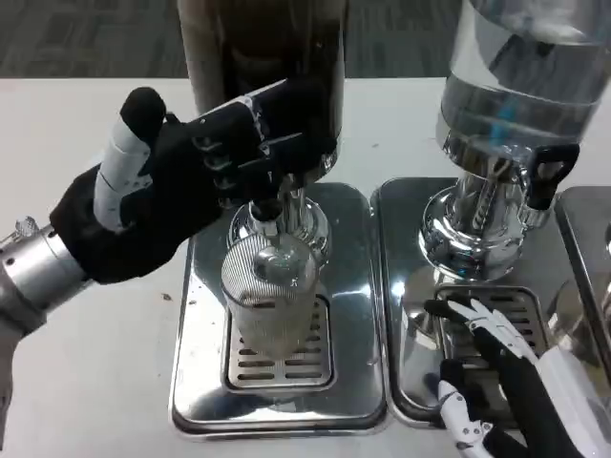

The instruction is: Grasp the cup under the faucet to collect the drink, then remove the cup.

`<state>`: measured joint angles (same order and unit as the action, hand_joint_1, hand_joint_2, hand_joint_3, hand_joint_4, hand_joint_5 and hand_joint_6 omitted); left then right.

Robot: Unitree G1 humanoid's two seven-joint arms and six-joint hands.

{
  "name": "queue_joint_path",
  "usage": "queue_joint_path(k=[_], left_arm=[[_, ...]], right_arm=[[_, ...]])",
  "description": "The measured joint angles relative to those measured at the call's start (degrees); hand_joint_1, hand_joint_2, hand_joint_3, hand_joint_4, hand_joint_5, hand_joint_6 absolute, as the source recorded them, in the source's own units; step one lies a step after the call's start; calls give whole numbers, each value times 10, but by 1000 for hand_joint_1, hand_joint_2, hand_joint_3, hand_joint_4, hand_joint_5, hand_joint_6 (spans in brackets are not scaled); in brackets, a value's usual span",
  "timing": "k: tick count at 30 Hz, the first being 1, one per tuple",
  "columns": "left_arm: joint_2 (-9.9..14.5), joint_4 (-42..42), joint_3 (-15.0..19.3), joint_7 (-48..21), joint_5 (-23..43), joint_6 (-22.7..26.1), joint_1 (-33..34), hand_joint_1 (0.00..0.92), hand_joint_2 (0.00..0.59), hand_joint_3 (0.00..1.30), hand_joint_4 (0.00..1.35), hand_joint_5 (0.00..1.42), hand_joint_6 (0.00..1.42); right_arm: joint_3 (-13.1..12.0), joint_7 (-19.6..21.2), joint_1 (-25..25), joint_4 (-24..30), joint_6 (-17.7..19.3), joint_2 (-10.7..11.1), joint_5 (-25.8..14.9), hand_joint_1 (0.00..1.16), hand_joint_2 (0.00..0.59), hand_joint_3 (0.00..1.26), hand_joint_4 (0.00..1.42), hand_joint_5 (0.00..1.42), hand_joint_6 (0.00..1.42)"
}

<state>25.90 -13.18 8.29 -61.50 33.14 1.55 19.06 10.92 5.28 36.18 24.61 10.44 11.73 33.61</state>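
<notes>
A clear ribbed cup stands upright on the slotted grate of the left steel drip tray, directly below the faucet of the dark drink dispenser. My left hand reaches in from the left above the cup, and its fingers are open beside the faucet's handle. It does not touch the cup. My right hand lies low at the front right over the neighbouring tray, fingers spread and holding nothing, well apart from the cup.
A second dispenser with clear liquid and a black tap handle stands at the right on its own drip tray. A third tray's edge shows at far right. White table lies at front left.
</notes>
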Motion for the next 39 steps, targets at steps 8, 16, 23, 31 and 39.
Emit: queue_joint_path(k=[8,16,23,31,39], left_arm=[[-1,-2,-5,-3,-16,-14,5,0,46,114,0,102,47],[3,14,-9,-12,-48,-67,4,0,47,131,12,100,41],[8,25,-9,-22,-64,-107,-1,0,47,163,47,122,52],[14,35,-9,-26,-68,-135,-12,0,46,175,57,134,55],[31,43,-21,-27,-77,-173,-16,0,46,176,62,135,59]], right_arm=[[1,1,0,0,0,0,0,510,586,219,96,61,192],[2,1,-6,-8,0,0,0,510,586,219,96,61,192],[4,1,-12,-13,0,-1,0,510,586,219,96,61,192],[6,1,-11,-13,0,-3,0,509,586,219,96,61,183],[6,1,-11,-13,-1,-4,0,508,586,219,96,62,179]])
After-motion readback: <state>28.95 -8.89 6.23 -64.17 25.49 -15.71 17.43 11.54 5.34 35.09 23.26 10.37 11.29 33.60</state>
